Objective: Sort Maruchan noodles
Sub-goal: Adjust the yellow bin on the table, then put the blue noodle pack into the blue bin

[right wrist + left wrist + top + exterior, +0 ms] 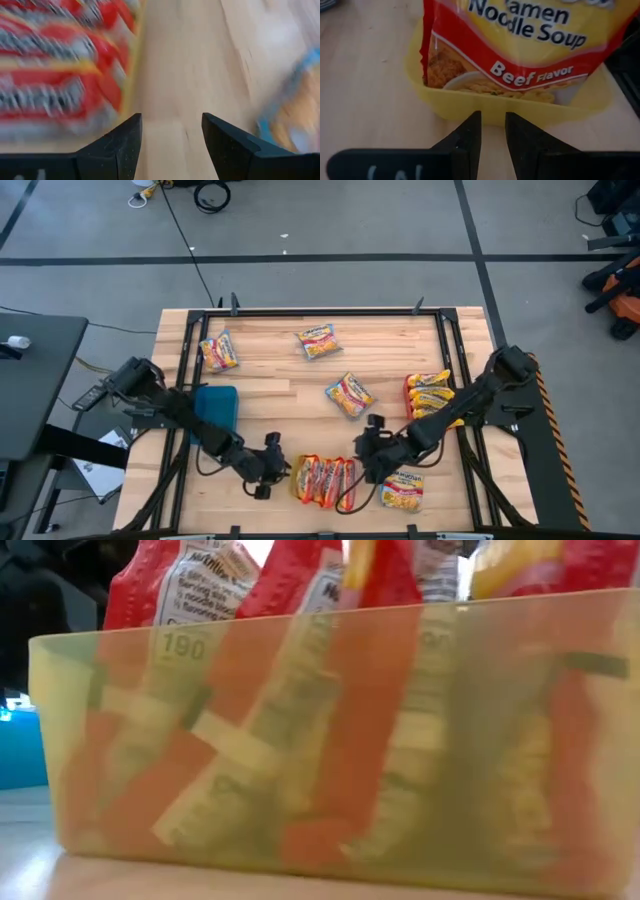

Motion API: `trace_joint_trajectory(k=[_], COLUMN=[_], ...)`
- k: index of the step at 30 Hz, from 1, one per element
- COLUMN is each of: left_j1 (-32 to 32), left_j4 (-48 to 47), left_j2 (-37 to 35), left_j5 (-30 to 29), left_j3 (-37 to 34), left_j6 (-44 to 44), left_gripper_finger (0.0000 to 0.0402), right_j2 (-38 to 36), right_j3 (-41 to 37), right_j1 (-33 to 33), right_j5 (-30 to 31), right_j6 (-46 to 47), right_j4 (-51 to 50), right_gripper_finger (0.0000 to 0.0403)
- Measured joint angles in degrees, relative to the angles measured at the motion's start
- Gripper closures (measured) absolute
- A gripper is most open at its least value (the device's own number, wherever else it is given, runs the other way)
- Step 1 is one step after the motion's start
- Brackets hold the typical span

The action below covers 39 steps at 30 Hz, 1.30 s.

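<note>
A yellow tray [296, 498] near the table's near edge holds several red-orange Maruchan packets [325, 480] standing on edge. The low view looks through the tray's translucent wall [330, 740]. My left gripper [272, 470] is at the tray's left wall [470, 112], its fingers [493, 117] a narrow gap apart and empty; a Beef flavour packet [520, 45] stands just behind the wall. My right gripper [365, 465] is open and empty [171, 120] over bare wood beside the tray's right side. A white-and-blue packet [403, 490] lies flat to its right. My left gripper's fingertips [475, 122] come slanting down from the table's left at the yellow tray's outer wall, low down. I cannot tell whether they touch it.
Three loose packets lie flat farther back on the table [218, 350], [318, 340], [350, 393]. Yellow-orange packets [430, 395] are stacked at the right under my right arm. A blue tray [215, 408] sits under my left arm. A black frame [320, 310] rims the table.
</note>
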Motion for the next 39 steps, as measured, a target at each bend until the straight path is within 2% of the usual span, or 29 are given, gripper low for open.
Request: trace_joint_trajectory(k=[5,9,15,20,25,32,39], left_j1=[-1.4,-2.8,-4.4,-4.4,-4.4,-5.2,-6.2], left_j4=[0.3,0.4,3.1,5.6,6.0,10.6,8.9], left_j2=[0.0,0.0,0.0,0.0,0.7,4.5,2.7], left_j5=[2.8,4.5,4.3,4.2,4.1,5.0,6.0], left_j3=[1.3,1.6,1.6,1.6,1.3,1.3,1.3], left_j6=[-1.8,-3.5,-3.8,-1.0,-0.9,-0.9,-1.0], left_gripper_finger=[0.0308,0.0308,0.0308,0.0308,0.0308,0.0308,0.0308], right_j2=[-5.6,-7.4,1.8,10.4,14.9,15.6,17.5], right_j3=[2.1,7.5,18.5,25.9,29.3,28.9,28.8], right_j1=[0.7,4.0,11.5,14.6,17.3,20.6,21.2], right_j5=[-3.7,-12.1,-16.1,-22.0,-27.7,-28.2,-21.2], right_j6=[10.5,12.6,13.5,23.3,32.2,37.6,30.1], right_j4=[-19.7,-27.6,-30.5,-38.5,-40.3,-43.4,-43.5], right_gripper_finger=[0.0190,0.0191,0.0198,0.0200,0.0200,0.0200,0.0199])
